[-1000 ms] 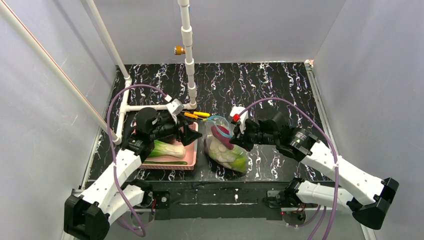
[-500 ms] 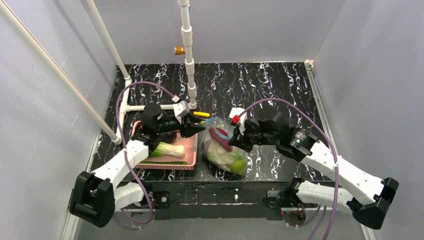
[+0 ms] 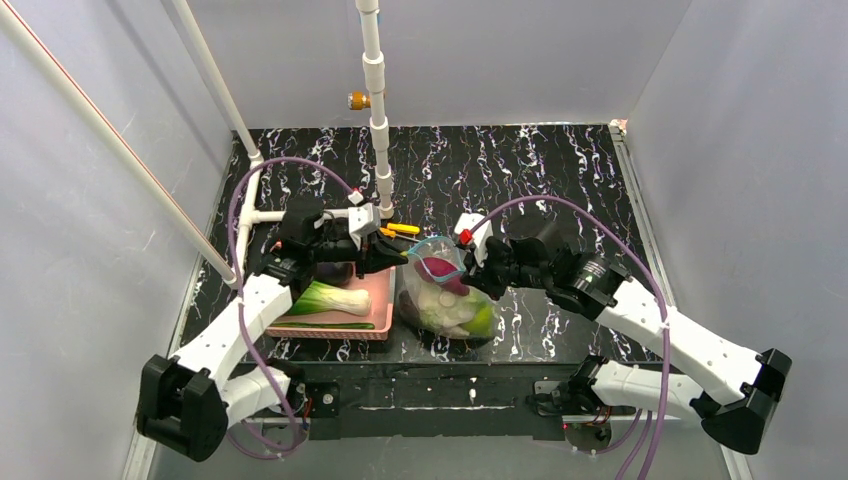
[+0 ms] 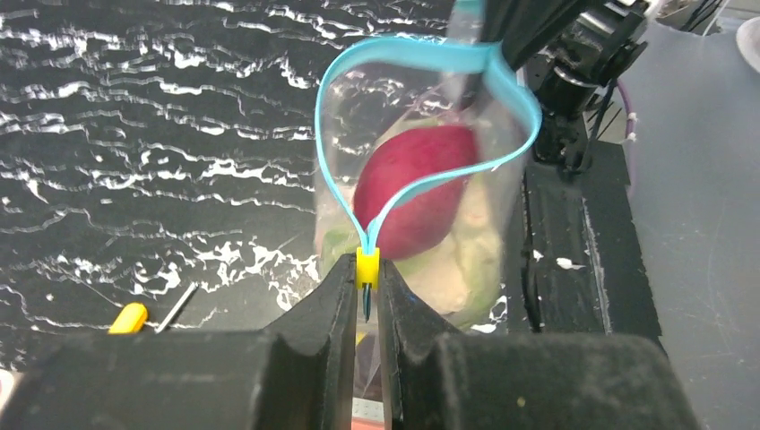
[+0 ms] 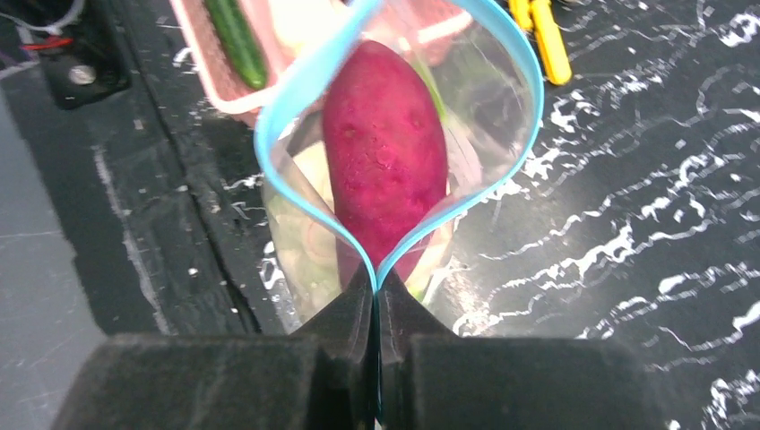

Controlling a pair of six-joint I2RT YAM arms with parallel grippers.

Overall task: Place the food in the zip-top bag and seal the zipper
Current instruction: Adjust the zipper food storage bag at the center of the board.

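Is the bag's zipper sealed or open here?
Open: the zipper bows into a wide loop, its two teal sides apart, with the dark red piece visible between them.

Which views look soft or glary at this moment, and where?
Left wrist: the zip-top bag and dark red food look slightly smeared, the left pincer soft near the lens. Right wrist: that food is crisp, the right pincer blurred. Top external: evenly lit, faint sheen on the bag.

Colours at the bag mouth
Clear zip-top bag (image 3: 450,310), teal-blue zipper (image 4: 421,51), yellow slider (image 4: 367,266); dark red-purple oblong food (image 5: 385,152); pink basket (image 3: 330,332); black table (image 3: 560,160) with white marble veins; yellow-handled screwdrivers (image 5: 542,36)
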